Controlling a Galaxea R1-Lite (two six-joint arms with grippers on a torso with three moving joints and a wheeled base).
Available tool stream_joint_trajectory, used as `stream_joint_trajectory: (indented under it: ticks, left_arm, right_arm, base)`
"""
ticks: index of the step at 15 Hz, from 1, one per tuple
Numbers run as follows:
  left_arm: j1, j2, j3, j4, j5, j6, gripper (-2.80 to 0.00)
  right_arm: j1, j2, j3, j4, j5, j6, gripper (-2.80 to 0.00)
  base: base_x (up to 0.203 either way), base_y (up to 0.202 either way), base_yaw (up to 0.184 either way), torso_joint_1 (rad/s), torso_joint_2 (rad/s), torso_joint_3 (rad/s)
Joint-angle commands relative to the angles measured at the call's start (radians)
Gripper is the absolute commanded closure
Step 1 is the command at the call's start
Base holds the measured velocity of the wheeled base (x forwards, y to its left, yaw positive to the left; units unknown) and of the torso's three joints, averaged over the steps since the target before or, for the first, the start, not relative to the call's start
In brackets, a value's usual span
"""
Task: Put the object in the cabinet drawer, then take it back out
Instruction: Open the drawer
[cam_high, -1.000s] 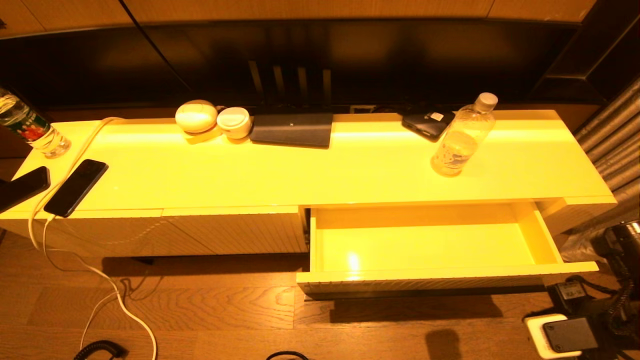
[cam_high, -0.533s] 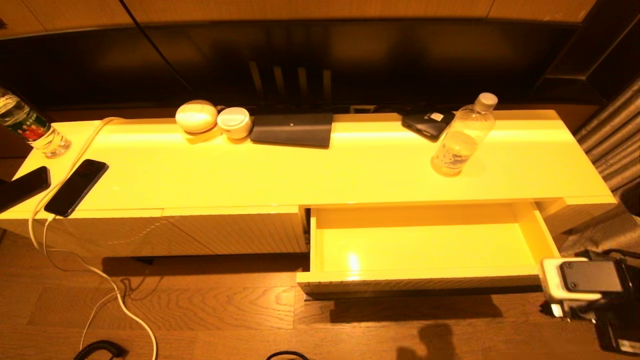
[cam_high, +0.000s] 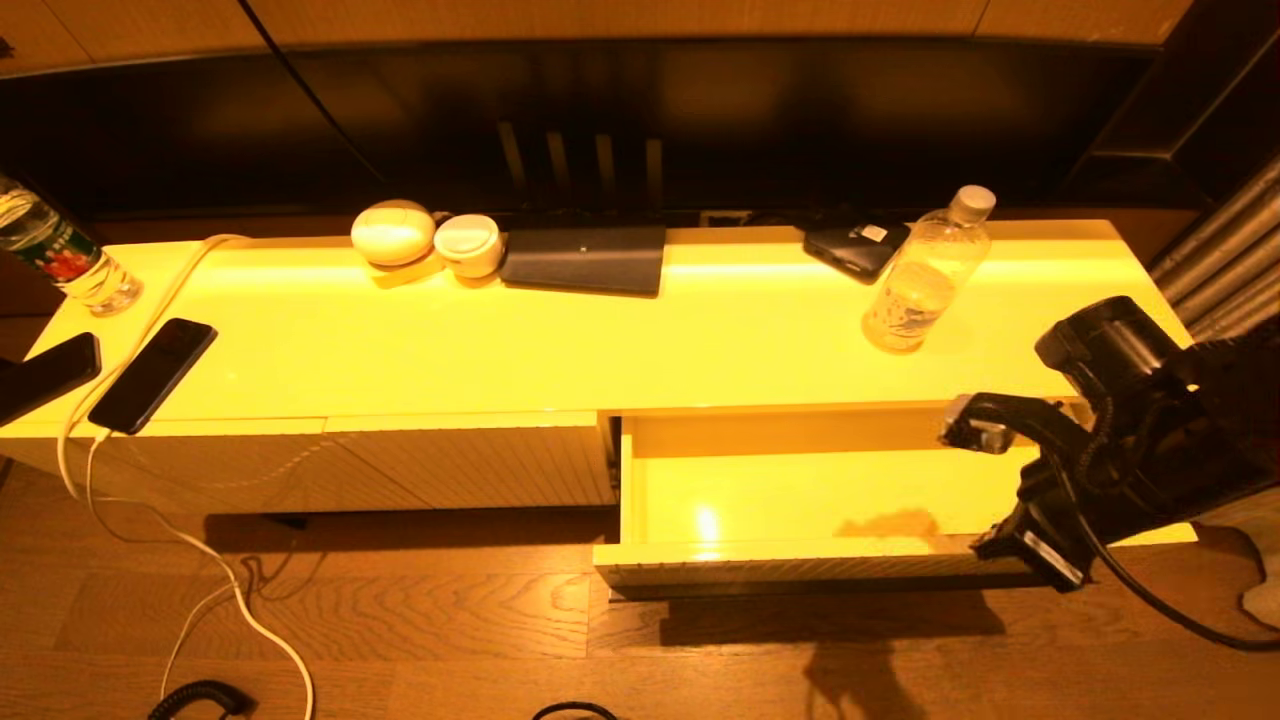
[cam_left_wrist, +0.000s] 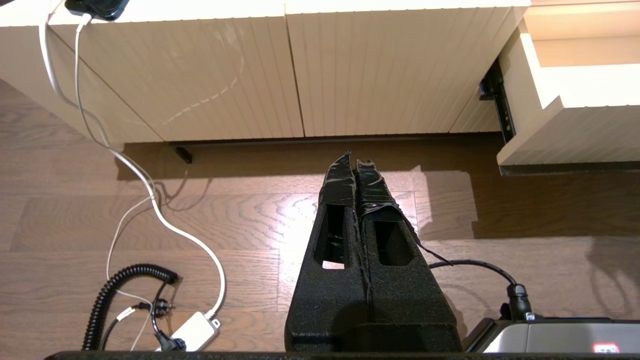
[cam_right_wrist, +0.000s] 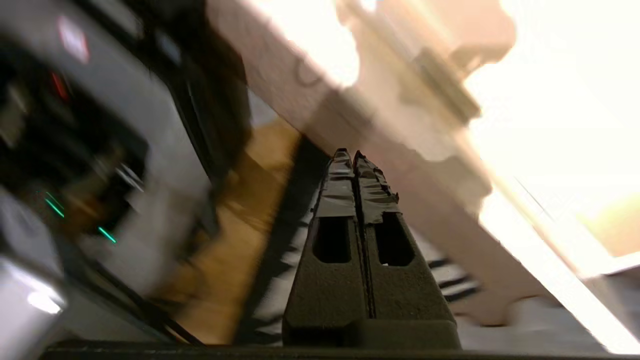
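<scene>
The object, a clear bottle (cam_high: 925, 275) with a white cap, stands upright on the cabinet top, right of middle. Below it the cabinet drawer (cam_high: 800, 570) is pulled out, its glossy inside bare; its ribbed front (cam_left_wrist: 575, 135) also shows in the left wrist view. My right arm (cam_high: 1110, 440) hangs over the drawer's right end, clear of the bottle. The right gripper (cam_right_wrist: 354, 156) is shut with nothing in it. My left gripper (cam_left_wrist: 354, 159) is shut and empty, high over the wooden floor before the closed cabinet fronts.
A bottle with a green-and-red label (cam_high: 60, 260) stands at the far left. Two phones (cam_high: 150, 375) and a white cable (cam_high: 130, 330) lie near it. Round white items (cam_high: 393, 232), a dark flat pad (cam_high: 585, 260) and a dark pouch (cam_high: 855, 248) line the back edge. Cables (cam_left_wrist: 150, 200) trail on the floor.
My right arm has moved from the right corner leftward over the drawer's right end. Bottle and drawer have not moved.
</scene>
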Motion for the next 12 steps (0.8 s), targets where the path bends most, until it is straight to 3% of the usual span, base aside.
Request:
stream_joint_trajectory:
  ticks: [1,4,8,12]
  left_arm:
    - [0.0,0.0,0.002,0.0,0.0,0.0,0.0]
    - [0.0,0.0,0.002,0.0,0.0,0.0,0.0]
    - [0.0,0.0,0.002,0.0,0.0,0.0,0.0]
    - [0.0,0.0,0.003,0.0,0.0,0.0,0.0]
  right_arm:
    - [0.003,0.116,-0.093,0.006,0.001,0.143,0.0]
    - [0.021,0.192,-0.21,0.04,-0.001,0.281,0.0]
    - [0.047,0.252,-0.243,0.073,-0.065,0.37,0.0]
    - [0.064,0.291,-0.264,0.073,-0.075,0.472,0.0]
  base:
    - [0.0,0.0,0.0,0.0,0.0,0.0]
    - [0.0,0.0,0.0,0.0,0.0,0.0]
    - [0.0,0.0,0.0,0.0,0.0,0.0]
    - [0.0,0.0,0.0,0.0,0.0,0.0]
